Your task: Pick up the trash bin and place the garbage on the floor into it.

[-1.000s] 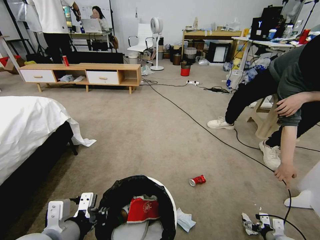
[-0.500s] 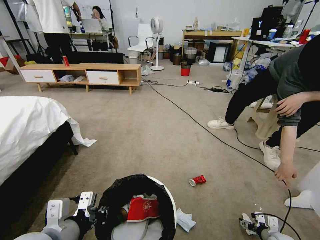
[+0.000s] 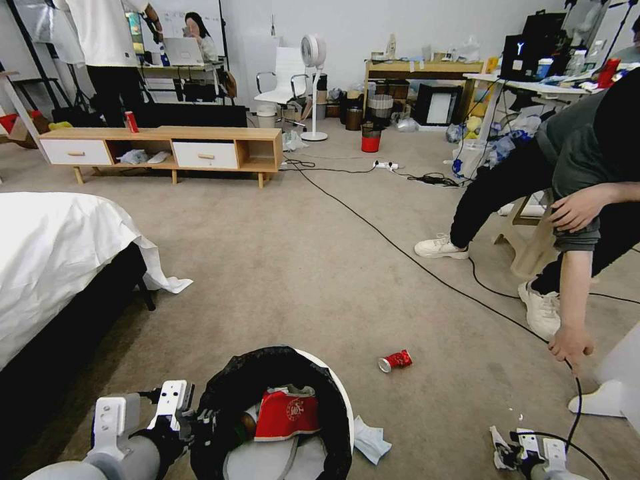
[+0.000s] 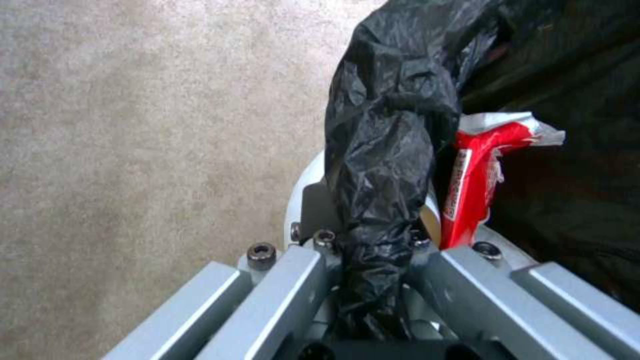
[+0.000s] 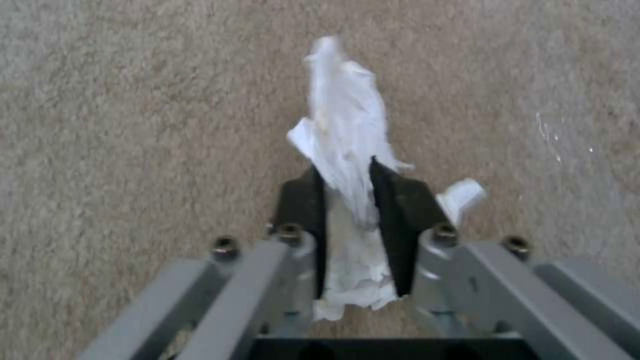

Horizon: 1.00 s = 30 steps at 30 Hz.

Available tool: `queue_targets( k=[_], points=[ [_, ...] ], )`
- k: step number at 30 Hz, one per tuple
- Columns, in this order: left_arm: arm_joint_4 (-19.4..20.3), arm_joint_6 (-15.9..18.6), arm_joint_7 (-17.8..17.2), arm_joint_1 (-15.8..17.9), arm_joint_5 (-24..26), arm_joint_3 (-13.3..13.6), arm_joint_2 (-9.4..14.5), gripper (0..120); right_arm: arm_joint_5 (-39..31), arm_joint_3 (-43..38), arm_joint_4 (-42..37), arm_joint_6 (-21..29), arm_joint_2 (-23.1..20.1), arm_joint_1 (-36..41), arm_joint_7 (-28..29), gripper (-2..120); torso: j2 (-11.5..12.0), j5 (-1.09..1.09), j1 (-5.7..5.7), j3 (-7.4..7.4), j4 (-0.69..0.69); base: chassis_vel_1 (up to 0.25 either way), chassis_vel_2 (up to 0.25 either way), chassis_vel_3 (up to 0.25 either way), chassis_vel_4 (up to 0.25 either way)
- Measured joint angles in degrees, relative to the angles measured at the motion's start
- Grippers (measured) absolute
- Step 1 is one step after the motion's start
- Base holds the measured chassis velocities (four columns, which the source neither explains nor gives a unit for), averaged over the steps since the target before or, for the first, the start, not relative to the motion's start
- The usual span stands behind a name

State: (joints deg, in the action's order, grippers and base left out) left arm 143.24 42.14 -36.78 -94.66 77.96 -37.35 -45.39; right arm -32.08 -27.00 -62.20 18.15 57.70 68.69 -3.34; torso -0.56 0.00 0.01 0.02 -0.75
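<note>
The trash bin (image 3: 341,395), white with a black bag over its rim, hangs close in front of me, and a red snack packet (image 3: 287,417) lies inside. My left gripper (image 3: 200,427) is shut on the bin's bag-covered rim (image 4: 380,165), beside the red packet (image 4: 473,175). Low at the right, my right gripper (image 3: 510,455) is shut on a crumpled white tissue (image 5: 343,125), held just above the floor (image 3: 300,267). A crushed red can (image 3: 395,361) lies on the carpet ahead. Another white tissue (image 3: 370,440) lies next to the bin.
A person bends in from the right, one hand (image 3: 570,347) on a black cable (image 3: 400,250) that crosses the carpet. A bed with a white sheet (image 3: 53,260) stands at the left. A low wooden cabinet (image 3: 167,150) stands far back. A white object (image 3: 600,400) sits at the right edge.
The right gripper with the tissue shifted slightly left, then back right and a little lower. The bin has risen slightly in the left gripper's hold.
</note>
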Motion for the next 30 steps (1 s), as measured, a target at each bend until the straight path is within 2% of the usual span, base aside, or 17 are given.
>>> queue_targets(
  k=[3, 14, 18, 20, 22, 26, 29, 30],
  points=[
    [0.0, 0.0, 0.0, -0.1, 0.0, 0.0, 0.0, 1, -0.1, -0.6, -0.9, 0.0, -0.2, 0.8, -0.1, 0, 0.0, 0.0, 0.0, 0.0, -0.01, 0.0, 0.0, 0.0, 0.0],
    [0.0, 0.0, 0.0, -0.5, -0.2, -0.1, -0.1, 1, -0.1, -2.0, -3.4, -0.9, -0.7, 3.0, -0.3, 0, 0.0, 0.01, 0.0, 0.0, 0.01, 0.0, 0.0, 0.0, 0.0],
    [0.0, 0.0, -0.1, -0.6, -0.2, -0.2, -0.1, 1, 0.1, -4.7, -5.8, -4.5, -1.5, 5.4, -1.7, 0, 0.0, 0.01, 0.0, 0.0, -0.04, 0.0, 0.0, 0.0, 0.0],
    [0.0, 0.0, -0.2, -0.7, -0.3, -0.2, -0.1, 1, -0.8, -6.2, -8.0, -6.2, -1.5, 6.2, -2.2, 0, 0.0, 0.0, 0.0, 0.0, -0.04, 0.0, 0.0, 0.0, 0.0],
    [0.0, 0.0, -0.4, -0.8, -0.5, 0.1, -0.1, 1, -4.4, -9.6, -14.4, -7.7, -1.6, 7.7, -2.8, 0, 0.0, -0.01, 0.0, 0.0, 0.04, 0.0, 0.0, 0.0, 0.0],
    [0.0, 0.0, -0.4, -0.8, -0.6, 0.3, 0.2, 1, -6.5, -12.1, -20.3, -8.5, -2.2, 9.5, -3.3, 0, 0.0, -0.01, 0.0, 0.0, 0.02, 0.0, 0.0, 0.0, 0.0],
    [-0.6, 0.0, -0.5, -0.8, -0.3, 0.5, 1.5, 1, -7.3, -13.9, -28.8, -12.7, -4.0, 12.5, -6.4, 0, 0.0, -0.02, 0.0, 0.0, -0.03, 0.0, 0.0, 0.0, 0.0],
    [-0.6, 0.0, -0.5, -0.8, -0.3, 0.5, 1.5, 1, -7.3, -13.9, -28.8, -12.7, -4.0, 12.5, -6.4, 0, 0.0, -0.02, 0.0, 0.0, -0.03, 0.0, 0.0, 0.0, 0.0]
  ],
)
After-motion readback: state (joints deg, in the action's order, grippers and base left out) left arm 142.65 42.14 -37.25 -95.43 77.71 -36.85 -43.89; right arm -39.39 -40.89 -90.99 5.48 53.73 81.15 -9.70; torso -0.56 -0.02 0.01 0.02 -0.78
